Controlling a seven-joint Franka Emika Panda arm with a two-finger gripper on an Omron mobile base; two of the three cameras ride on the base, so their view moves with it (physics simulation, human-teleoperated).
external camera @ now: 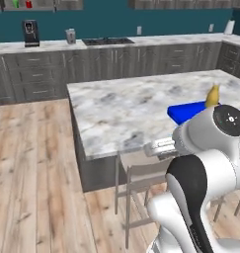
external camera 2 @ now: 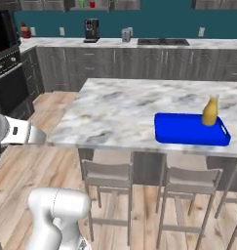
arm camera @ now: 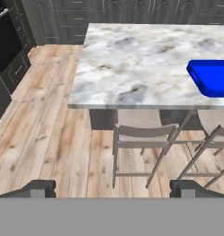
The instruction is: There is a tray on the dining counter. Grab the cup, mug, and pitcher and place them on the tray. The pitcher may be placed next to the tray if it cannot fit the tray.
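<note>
Yellow-orange bottle-shaped pitcher (external camera 2: 210, 111) already upright on bright blue shallow tray (external camera 2: 188, 131), veined marble dining counter (external camera 2: 125, 110). Gripper (arm camera: 111, 189) empty, jaws wide apart, above wooden floor. Next, probably: fetching green cup (external camera 2: 81, 4) and red mug (external camera 2: 92, 4) from high shelf.

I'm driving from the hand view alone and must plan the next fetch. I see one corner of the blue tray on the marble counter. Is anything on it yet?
Observer: Yes. The pitcher stands upright inside the tray, near its far right corner.
Operator: Good. And the cup and mug, where do I head?
Observer: Neither is on the tray. The green cup and the red mug sit side by side high above the coffee machine, across the kitchen.
</note>
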